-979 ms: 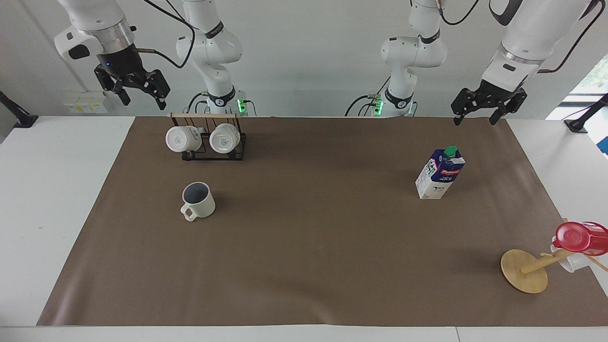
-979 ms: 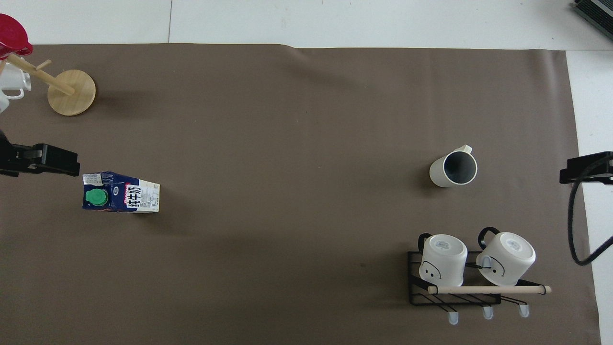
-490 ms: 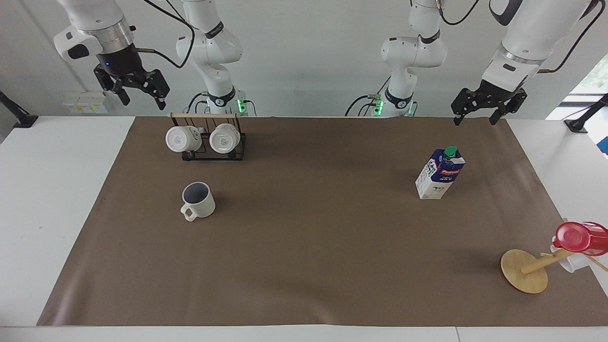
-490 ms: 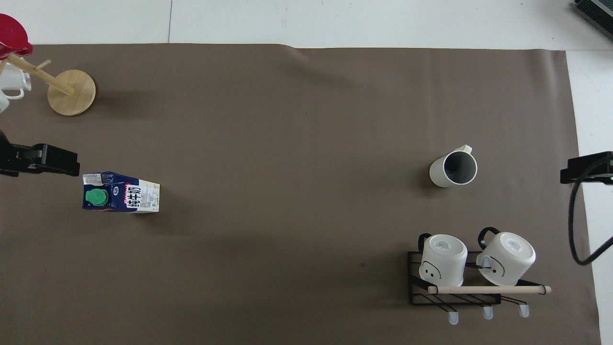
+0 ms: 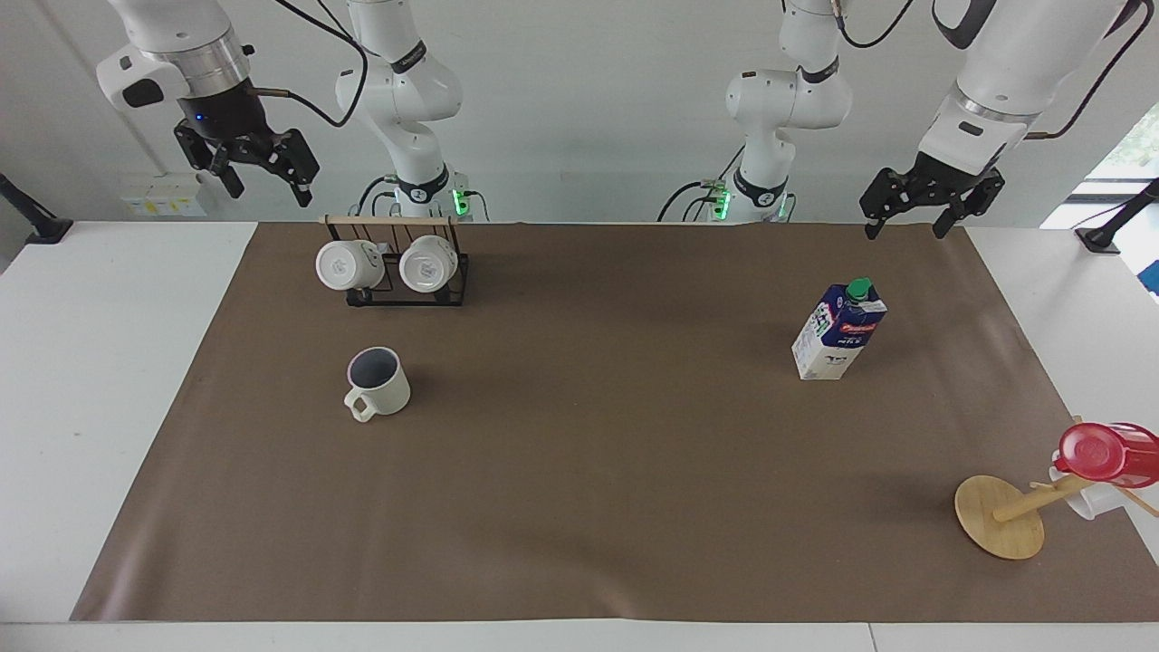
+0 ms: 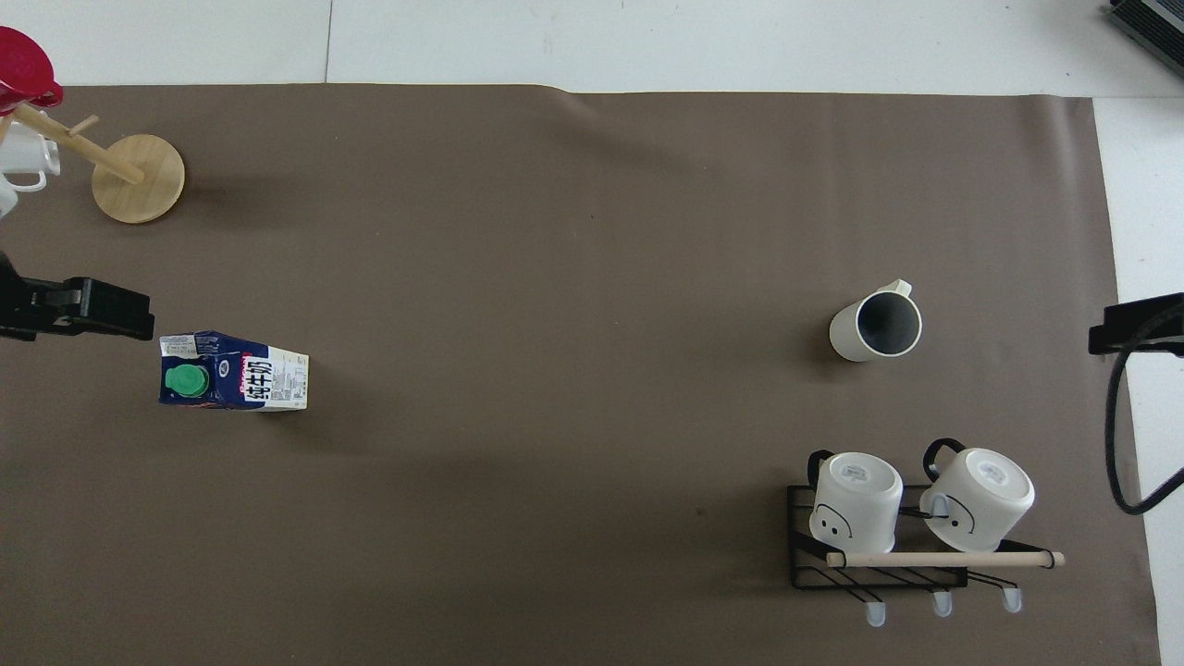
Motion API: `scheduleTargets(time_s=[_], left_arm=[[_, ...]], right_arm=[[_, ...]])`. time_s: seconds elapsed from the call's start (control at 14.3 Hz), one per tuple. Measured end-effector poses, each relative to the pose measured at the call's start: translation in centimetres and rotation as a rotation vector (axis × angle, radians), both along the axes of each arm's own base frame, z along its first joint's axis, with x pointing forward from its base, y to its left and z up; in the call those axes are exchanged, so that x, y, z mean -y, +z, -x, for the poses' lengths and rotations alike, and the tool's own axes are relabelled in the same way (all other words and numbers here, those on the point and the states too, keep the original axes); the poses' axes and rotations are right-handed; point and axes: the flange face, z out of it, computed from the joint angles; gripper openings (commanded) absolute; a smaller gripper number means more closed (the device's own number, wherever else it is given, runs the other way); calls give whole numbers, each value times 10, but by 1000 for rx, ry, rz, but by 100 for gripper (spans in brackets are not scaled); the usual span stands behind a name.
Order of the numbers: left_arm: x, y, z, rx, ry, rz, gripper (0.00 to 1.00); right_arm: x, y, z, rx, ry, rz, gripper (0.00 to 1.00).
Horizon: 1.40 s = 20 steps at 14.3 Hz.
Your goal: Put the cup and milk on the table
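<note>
Pale wall above a white bench (image 5: 90, 362) under a brown sheet (image 5: 589, 471), cup (image 5: 378, 382) upright toward the right arm's end, milk (image 5: 839, 330) upright toward the left arm's, both on the sheet, left hand (image 5: 908, 223) and right hand (image 5: 268, 186) raised, empty, jaws wide.

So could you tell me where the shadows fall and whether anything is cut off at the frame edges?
Facing view: soft shadows beside the cup and milk; the red cup nears the frame edge. Overhead view: the red cup is cropped, and the left end effector only partly shows.
</note>
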Motion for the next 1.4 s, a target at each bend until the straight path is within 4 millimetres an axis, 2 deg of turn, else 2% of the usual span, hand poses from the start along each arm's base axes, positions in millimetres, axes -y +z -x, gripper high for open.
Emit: scheduleTargets(time_s=[0.28, 0.42, 0.63, 0.84, 1.12, 1.26, 1.4], left_arm=[[0, 0, 0, 0, 0, 0, 100], [0, 0, 0, 0, 0, 0, 100], [0, 0, 0, 0, 0, 0, 100], [0, 0, 0, 0, 0, 0, 100], [0, 0, 0, 0, 0, 0, 100], [0, 0, 0, 0, 0, 0, 100], [0, 0, 0, 0, 0, 0, 100]], right_arm=[[-7, -5, -2, -8, 13, 0, 100], [-15, -17, -9, 7, 28, 2, 100], [-39, -42, -24, 35, 74, 6, 100], [-64, -82, -45, 46, 120, 6, 100], [-73, -148, -75, 22, 134, 8, 100], [-77, -184, -85, 21, 141, 8, 100], [-87, -216, -86, 29, 159, 7, 100]])
